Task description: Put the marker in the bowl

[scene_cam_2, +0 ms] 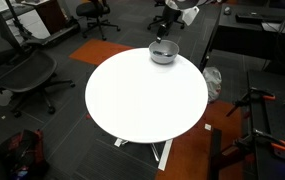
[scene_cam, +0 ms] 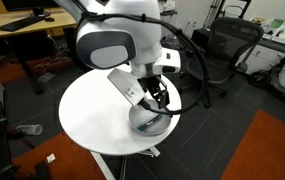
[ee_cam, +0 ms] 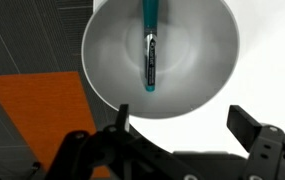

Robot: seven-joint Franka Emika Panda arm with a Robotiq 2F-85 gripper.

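Gripper: the gripper (ee_cam: pixel 182 120) enters from the bottom of the wrist view with its two dark fingers (ee_cam: pixel 123 117) spread wide apart and nothing between them. It is open and empty.
Marker: the marker (ee_cam: pixel 151 58) lies inside the bowl, running straight up and down at the top centre of the wrist view. Its teal part points up and is cut off by the frame's top edge, and its black part points down toward the bowl's middle. It is well clear of both fingers.
Bowl: the bowl (ee_cam: pixel 197 60) is round, pale grey and smooth-walled, and fills the upper middle of the wrist view. In both exterior views it stands near the bench's edge (scene_cam: pixel 150 124) (scene_cam_2: pixel 163 54).
Gripper over bowl: in an exterior view the gripper (scene_cam: pixel 159 100) hangs just above the bowl at frame centre, below the arm's large white joint.
Bench: the bench (scene_cam_2: pixel 142 100) is a round white top on a white stand, with the bowl as the only thing seen on it.
Floor: dark grey carpet with an orange patch (ee_cam: pixel 32 110) at the lower left of the wrist view.
Surroundings: a black office chair (scene_cam_2: pixel 22 70) stands at the left of an exterior view.
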